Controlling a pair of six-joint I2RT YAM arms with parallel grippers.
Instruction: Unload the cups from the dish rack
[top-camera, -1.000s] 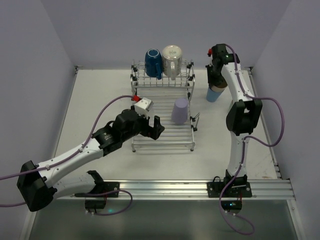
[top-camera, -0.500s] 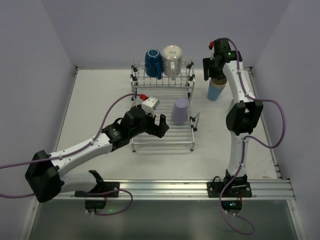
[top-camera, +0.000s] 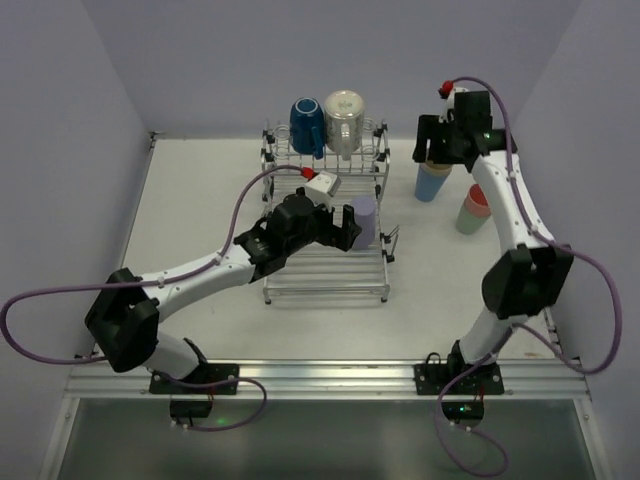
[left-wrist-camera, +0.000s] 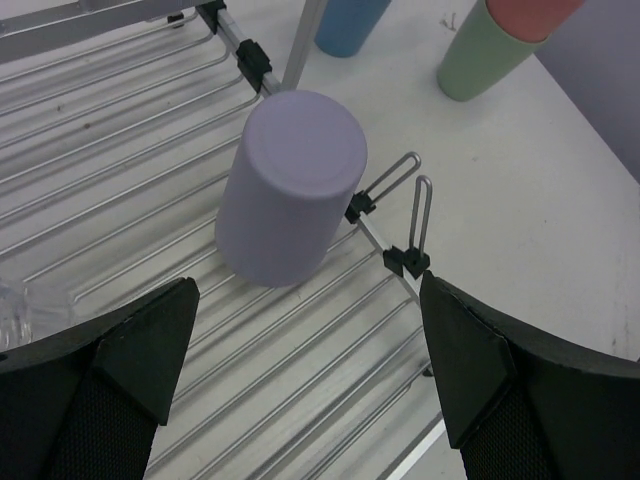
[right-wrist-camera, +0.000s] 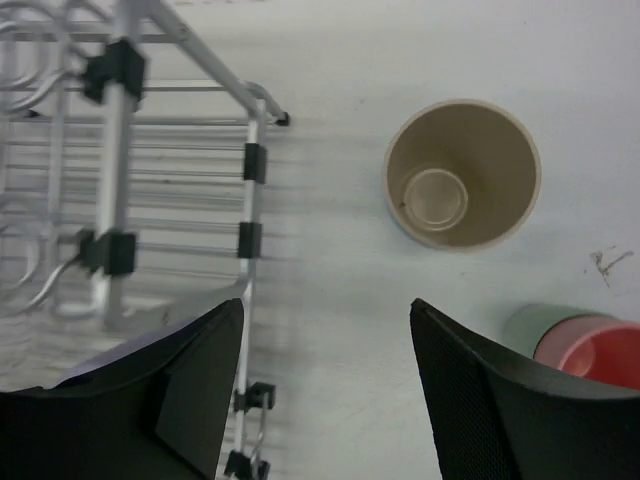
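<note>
Lavender cup, inverted on the dish rack, ahead of the wide-spread left gripper — blue cup and green cup stand beyond the rack.

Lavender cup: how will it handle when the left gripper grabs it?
Probably light and fairly stiff: the lavender cup looks like plain plastic. Its smooth, slightly tapered wall may slip in the open left gripper. Standing mouth-down on the rack wires, it could tip if nudged off-centre.

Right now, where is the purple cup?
In the top view the lavender cup stands upside down on the dish rack, near its right edge, ahead of the left tool.
</note>
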